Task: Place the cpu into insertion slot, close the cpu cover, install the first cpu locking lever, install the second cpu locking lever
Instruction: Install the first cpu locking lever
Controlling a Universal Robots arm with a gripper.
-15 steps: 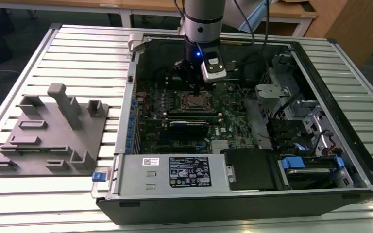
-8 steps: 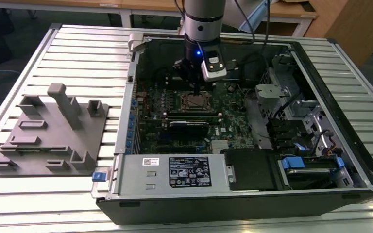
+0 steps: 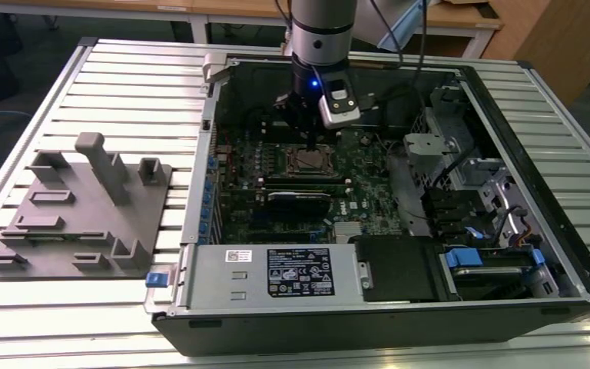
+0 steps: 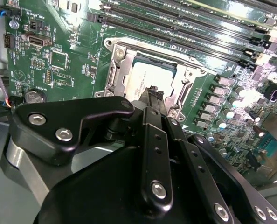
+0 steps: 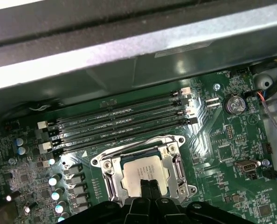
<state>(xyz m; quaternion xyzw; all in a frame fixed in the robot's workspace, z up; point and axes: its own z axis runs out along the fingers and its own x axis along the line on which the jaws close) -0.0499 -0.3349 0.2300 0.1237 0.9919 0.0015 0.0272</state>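
The cpu (image 5: 143, 175) (image 4: 145, 77), a flat square with a dull silver top, lies in the insertion slot (image 3: 310, 160) on the green motherboard. The silvery cpu cover (image 5: 178, 169) (image 4: 120, 74) lies flat around it, its window showing the chip's top. Thin metal levers run along the socket's edges; whether they are latched I cannot tell. My gripper (image 5: 148, 183) (image 4: 153, 92) (image 3: 310, 142) hangs just above the chip's edge, its two black fingers pressed together with nothing seen between them.
Long black memory slots (image 5: 120, 122) run beside the socket. A coin battery (image 5: 235, 103) sits on the board. The case walls (image 3: 541, 161) enclose the work area, a labelled metal box (image 3: 274, 273) lies at the front, and a grey fixture (image 3: 80, 207) stands on the exterior view's left.
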